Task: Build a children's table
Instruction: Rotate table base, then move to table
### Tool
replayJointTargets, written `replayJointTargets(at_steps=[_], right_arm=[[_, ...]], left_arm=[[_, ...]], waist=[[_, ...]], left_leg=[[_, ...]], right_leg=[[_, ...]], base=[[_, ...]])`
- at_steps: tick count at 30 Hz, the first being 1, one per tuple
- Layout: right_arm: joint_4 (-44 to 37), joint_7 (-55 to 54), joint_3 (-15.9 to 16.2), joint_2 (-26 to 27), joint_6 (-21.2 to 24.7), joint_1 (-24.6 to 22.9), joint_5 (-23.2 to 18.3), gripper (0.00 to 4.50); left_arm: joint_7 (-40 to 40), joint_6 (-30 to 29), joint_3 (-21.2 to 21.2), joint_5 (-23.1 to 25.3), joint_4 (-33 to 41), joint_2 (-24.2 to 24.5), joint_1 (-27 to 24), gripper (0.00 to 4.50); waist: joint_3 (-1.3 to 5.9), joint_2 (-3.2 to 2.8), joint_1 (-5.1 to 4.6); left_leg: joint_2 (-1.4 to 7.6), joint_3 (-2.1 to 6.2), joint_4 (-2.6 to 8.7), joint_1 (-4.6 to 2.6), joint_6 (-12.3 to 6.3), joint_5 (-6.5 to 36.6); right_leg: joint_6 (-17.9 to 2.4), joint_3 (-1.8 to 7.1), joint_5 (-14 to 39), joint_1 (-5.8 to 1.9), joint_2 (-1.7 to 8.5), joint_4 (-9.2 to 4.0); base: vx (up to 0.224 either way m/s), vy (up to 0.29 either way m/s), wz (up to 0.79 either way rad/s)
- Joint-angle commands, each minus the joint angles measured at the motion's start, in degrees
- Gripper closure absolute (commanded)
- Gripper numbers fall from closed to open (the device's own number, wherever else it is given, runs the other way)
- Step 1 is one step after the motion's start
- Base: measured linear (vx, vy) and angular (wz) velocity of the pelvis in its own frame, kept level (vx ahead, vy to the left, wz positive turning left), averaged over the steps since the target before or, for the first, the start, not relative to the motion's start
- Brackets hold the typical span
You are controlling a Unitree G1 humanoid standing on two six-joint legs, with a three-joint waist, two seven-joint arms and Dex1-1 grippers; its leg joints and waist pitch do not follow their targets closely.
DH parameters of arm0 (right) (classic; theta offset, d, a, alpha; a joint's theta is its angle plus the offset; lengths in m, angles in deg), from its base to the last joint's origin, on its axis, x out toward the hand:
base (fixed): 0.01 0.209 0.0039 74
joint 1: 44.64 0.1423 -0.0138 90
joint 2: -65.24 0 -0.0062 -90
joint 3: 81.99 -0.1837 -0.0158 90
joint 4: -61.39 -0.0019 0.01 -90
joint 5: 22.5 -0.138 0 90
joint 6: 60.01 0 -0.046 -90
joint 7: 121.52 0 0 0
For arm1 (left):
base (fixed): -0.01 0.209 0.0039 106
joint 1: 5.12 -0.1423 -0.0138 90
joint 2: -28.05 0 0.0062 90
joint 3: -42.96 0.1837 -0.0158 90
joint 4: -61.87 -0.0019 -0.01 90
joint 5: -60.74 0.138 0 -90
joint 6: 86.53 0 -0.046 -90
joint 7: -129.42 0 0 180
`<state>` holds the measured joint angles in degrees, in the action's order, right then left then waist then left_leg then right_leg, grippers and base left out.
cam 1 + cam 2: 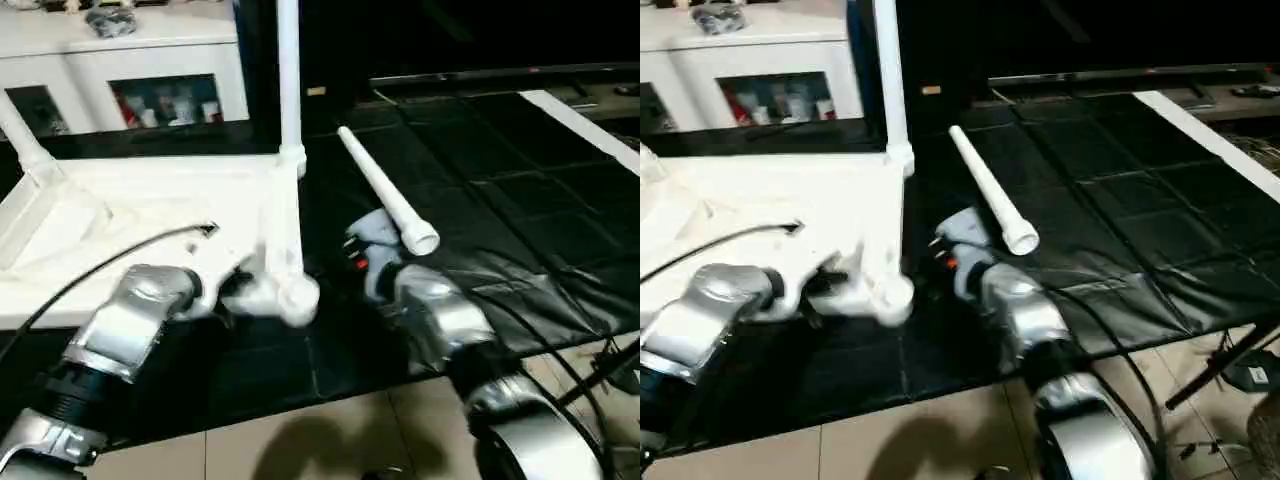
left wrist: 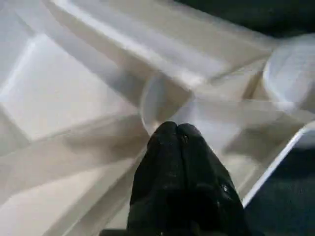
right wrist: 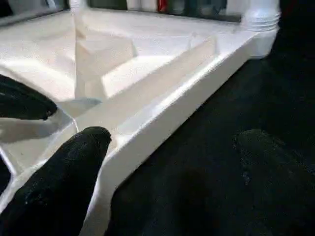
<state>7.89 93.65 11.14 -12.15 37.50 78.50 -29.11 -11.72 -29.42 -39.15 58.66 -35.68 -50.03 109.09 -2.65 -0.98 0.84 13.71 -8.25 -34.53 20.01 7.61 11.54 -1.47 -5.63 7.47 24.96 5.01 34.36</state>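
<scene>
One smooth tapered tubular leg [image 1: 385,190] lies loose on the black quilted mat [image 1: 520,220] beside the upturned white plastic table top [image 1: 150,220], whose ribbed underside faces up. Another leg [image 1: 289,80] stands upright in the far round corner socket. Left pincer [image 2: 176,142] is pressed together over the ribs; right pincer [image 3: 172,147] is spread beside the rim.

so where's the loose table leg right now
The loose leg lies on the black mat, just right of the upturned tabletop, ahead of the right gripper.
</scene>
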Motion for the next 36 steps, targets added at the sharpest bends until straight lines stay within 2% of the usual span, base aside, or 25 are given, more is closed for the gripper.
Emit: replayJointTargets(at_steps=[1, 3, 5, 6, 7, 8, 10, 11, 16, 17, 19, 22, 24, 25, 26, 27, 28, 29, 30, 31, 32, 33, 34, 35, 36], right_arm=[[-5.12, -1.56, -1.75, -0.41, -0.01, -1.91, -1.40, 0.00], [-7.80, -1.88, -2.35, -0.49, 0.45, -3.02, -2.20, 0.00], [-15.59, -2.42, -2.57, -0.48, 0.66, -6.49, -2.97, 0.00], [-17.36, -3.34, -2.84, -0.32, 0.97, -7.32, -2.93, 0.00], [-17.82, -3.58, -2.91, -0.28, 1.06, -7.54, -2.92, 0.00], [-23.58, -7.00, -3.65, 0.01, 1.96, -10.43, -2.06, 0.00], [-32.61, -10.80, -4.71, -0.09, 9.95, -15.32, -1.78, 0.00], [-36.42, -11.72, -5.27, -0.14, 11.75, -18.08, -1.91, 0.00], [-44.97, -14.37, -6.71, 0.25, 12.86, -25.32, -2.51, 0.00], [-46.59, -15.45, -7.38, 0.67, 12.60, -26.96, -2.73, 0.00], [-47.23, -16.98, -8.63, 1.40, 12.78, -28.15, -3.37, 0.00], [-49.82, -19.63, -9.74, 1.52, 14.75, -29.26, -3.67, 0.00], [-49.79, -19.98, -10.10, 1.62, 14.88, -29.03, -3.76, 0.00], [-49.88, -20.45, -10.28, 1.69, 15.26, -28.89, -3.74, 0.00], [-49.58, -20.82, -10.38, 1.65, 15.26, -28.63, -3.54, 0.00], [-49.50, -21.13, -10.31, 1.57, 15.26, -28.51, -3.33, 0.00], [-49.51, -21.33, -10.19, 1.48, 15.24, -28.44, -3.20, 0.00], [-49.67, -21.41, -10.01, 1.41, 15.39, -28.36, -3.34, 0.00], [-49.72, -21.58, -9.95, 1.39, 15.55, -28.28, -3.44, 0.00], [-49.77, -21.74, -9.90, 1.37, 15.68, -28.22, -3.52, 0.00], [-49.83, -21.86, -9.80, 1.26, 15.84, -28.18, -3.54, 0.00], [-49.76, -21.58, -9.38, 0.97, 15.90, -28.12, -3.37, 0.00], [-49.60, -21.07, -8.90, 0.66, 16.01, -28.04, -3.25, 0.00], [-49.60, -21.07, -8.90, 0.66, 16.01, -28.04, -3.25, 0.00], [-49.52, -20.61, -8.55, 0.39, 16.05, -28.00, -3.19, 0.00]], left_arm=[[-2.08, 1.53, -4.26, -3.99, 3.92, -2.90, -1.63, 4.44], [-3.52, 3.62, -5.79, -5.03, 5.02, -4.17, -2.72, 4.44], [-7.52, 5.84, -10.20, -8.18, 7.96, -7.75, -5.39, 4.44], [-9.29, 5.46, -11.21, -8.29, 8.48, -8.64, -5.87, 4.44], [-9.75, 5.36, -11.48, -8.32, 8.61, -8.88, -6.00, 4.44], [-14.31, 5.40, -14.07, -8.06, 10.71, -11.45, -8.04, 4.44], [-17.82, 8.86, -16.06, -7.78, 15.35, -14.51, -13.17, 4.44], [-19.27, 9.51, -16.44, -7.50, 18.03, -16.08, -16.03, 4.44], [-22.33, 9.67, -16.52, -7.92, 24.69, -20.26, -22.69, 4.44], [-23.00, 10.11, -16.28, -8.77, 26.22, -21.47, -24.05, 4.44], [-23.95, 9.64, -15.08, -8.28, 27.33, -21.75, -24.62, 4.44], [-26.15, 8.74, -14.49, -6.61, 27.01, -22.20, -24.26, 4.44], [-26.62, 8.98, -14.54, -6.13, 26.42, -22.22, -23.72, 4.44], [-26.93, 9.07, -14.42, -5.62, 26.13, -22.28, -23.31, 4.44], [-27.25, 9.30, -14.09, -4.80, 25.71, -22.17, -22.80, 4.44], [-27.59, 9.62, -13.76, -4.09, 25.52, -22.12, -22.45, 4.44], [-28.05, 9.78, -13.48, -3.56, 25.45, -22.08, -22.20, 4.44], [-28.79, 9.80, -13.26, -3.32, 25.48, -22.03, -21.99, 4.44], [-29.11, 9.65, -13.13, -3.31, 25.50, -21.94, -21.95, 4.44], [-29.36, 9.51, -13.02, -3.30, 25.51, -21.86, -21.91, 4.44], [-29.62, 9.31, -12.90, -3.27, 25.57, -21.79, -21.91, 4.44], [-30.03, 9.16, -13.06, -3.26, 25.58, -21.87, -21.93, 4.44], [-30.34, 9.06, -13.44, -3.40, 25.52, -22.03, -21.96, 4.44], [-30.34, 9.06, -13.44, -3.40, 25.52, -22.03, -21.96, 4.44], [-30.56, 8.94, -13.68, -3.45, 25.52, -22.13, -22.02, 4.44]], waist=[[3.98, -1.03, 0.26], [4.05, -1.01, 0.49], [3.89, -0.91, 0.78], [3.90, -0.49, 0.93], [3.90, -0.61, 0.90], [3.86, -0.25, 0.92], [3.49, 0.23, 1.09], [3.47, 0.18, 1.01], [3.09, 0.57, 0.88], [3.14, 0.90, 0.76], [2.96, 0.73, 0.73], [2.83, 0.87, 0.29], [2.81, 0.76, 0.14], [2.80, 0.53, -0.01], [2.83, 0.65, -0.13], [2.90, 0.19, -0.27], [2.97, 0.49, -0.58], [2.98, 0.36, -0.62], [2.62, 1.10, 0.07], [2.84, -0.65, -0.04], [2.36, -0.36, -1.44], [1.88, -0.56, -1.71], [1.65, -1.38, -2.10], [1.48, -1.68, -2.29], [1.57, -1.88, -2.29]], left_leg=[[-1.56, -1.57, 3.98, 0.45, -1.65, 12.49], [-1.65, -1.60, 4.04, 0.55, -2.01, 12.59], [-1.66, -1.70, 4.04, 0.61, -2.22, 12.71], [-1.67, -1.73, 4.09, 0.62, -2.38, 12.57], [-1.68, -1.74, 4.09, 0.70, -2.39, 12.42], [-1.74, -1.74, 4.11, 0.73, -2.40, 12.20], [-1.62, -1.76, 4.33, 0.72, -2.32, 12.50], [-1.71, -1.79, 4.32, 0.70, -2.29, 12.41], [-1.90, -1.76, 4.44, 0.71, -2.57, 16.73], [-2.02, -1.77, 4.36, 0.71, -2.59, 17.00], [-1.94, -1.63, 4.52, 0.81, -2.51, 17.81], [-2.12, -1.31, 4.66, 0.86, -2.34, 19.74], [-2.38, -1.39, 4.36, 0.55, -2.25, 20.41], [-2.45, -1.26, 4.49, 0.71, -2.23, 20.06], [-2.38, -1.20, 4.57, 0.90, -2.22, 19.95], [-2.29, -1.05, 4.64, 0.78, -2.18, 20.16], [-2.25, -1.09, 4.57, 0.74, -2.41, 20.15], [-2.25, -1.06, 4.62, 0.77, -2.45, 20.05], [-2.67, 1.36, 6.14, 4.24, -4.01, 20.49], [-1.99, 1.94, 6.76, 3.65, -4.55, 21.34], [-1.64, 3.72, 6.62, 3.97, -5.06, 24.25], [-1.12, 5.07, 7.01, 3.50, -3.65, 29.43], [0.26, 7.34, 8.07, 3.03, -2.32, 35.26], [1.46, 9.11, 9.37, 2.89, -2.39, 37.71], [2.89, 11.16, 10.68, 2.13, -3.00, 38.58]], right_leg=[[-11.32, 1.87, 15.98, -4.40, 1.46, -3.71], [-10.89, 1.80, 16.18, -4.42, 1.27, -3.82], [-10.02, 1.84, 16.73, -4.44, 1.25, -3.97], [-9.06, 1.78, 18.06, -4.46, 1.27, -4.11], [-8.64, 1.77, 18.50, -4.43, 1.16, -4.09], [-7.66, 1.74, 19.75, -4.31, 1.04, -4.16], [-4.74, 1.66, 24.18, -4.30, 1.09, -4.97], [-4.06, 1.70, 24.82, -4.11, 0.91, -5.14], [0.70, 1.24, 32.04, -2.96, 0.59, -6.52], [1.26, 1.17, 32.64, -2.94, 0.50, -6.69], [2.25, 1.02, 33.80, -2.88, 0.58, -7.02], [3.96, 0.62, 34.60, -2.92, 0.25, -7.50], [4.85, 0.45, 35.60, -2.64, 0.18, -7.94], [5.13, 0.36, 35.33, -2.89, 0.16, -7.98], [5.23, 0.33, 35.00, -3.04, 0.18, -8.03], [4.83, 0.36, 34.13, -3.04, 0.25, -7.95], [4.34, 0.38, 33.10, -3.03, 0.18, -8.03], [3.97, 0.42, 32.61, -3.12, 0.21, -7.94], [2.45, -1.55, 31.05, -6.12, 2.01, -5.90], [0.88, -1.80, 28.75, -6.09, 1.59, -6.22], [-1.10, -2.57, 24.55, -6.08, 1.91, -5.78], [-2.93, -3.13, 24.58, -6.00, 1.77, -5.86], [-4.93, -3.56, 23.58, -6.28, 1.13, -4.45], [-6.18, -3.20, 21.60, -6.37, 0.60, -2.63], [-8.08, -2.61, 18.23, -6.04, -0.18, -0.21]], base=[[0.000, 0.000, 0.00], [0.000, 0.000, 0.00], [0.000, 0.000, 0.00], [0.000, 0.000, 0.00], [0.000, 0.000, 0.00], [0.000, 0.000, 0.00], [0.000, 0.000, 0.00], [0.000, 0.000, 0.00], [0.000, 0.000, 0.00], [0.000, 0.000, 0.00], [0.000, 0.000, 0.00], [0.000, 0.000, 0.00], [0.000, 0.000, 0.00], [0.000, 0.000, 0.00], [0.000, 0.000, 0.00], [0.000, 0.000, 0.00], [0.000, 0.000, 0.00], [0.000, 0.000, 0.00], [0.000, 0.000, 0.00], [0.005, -0.006, 0.37], [0.005, -0.006, 0.37], [0.023, -0.051, 0.60], [0.039, -0.119, 0.63], [0.039, -0.119, 0.63], [0.063, -0.158, 0.64]])
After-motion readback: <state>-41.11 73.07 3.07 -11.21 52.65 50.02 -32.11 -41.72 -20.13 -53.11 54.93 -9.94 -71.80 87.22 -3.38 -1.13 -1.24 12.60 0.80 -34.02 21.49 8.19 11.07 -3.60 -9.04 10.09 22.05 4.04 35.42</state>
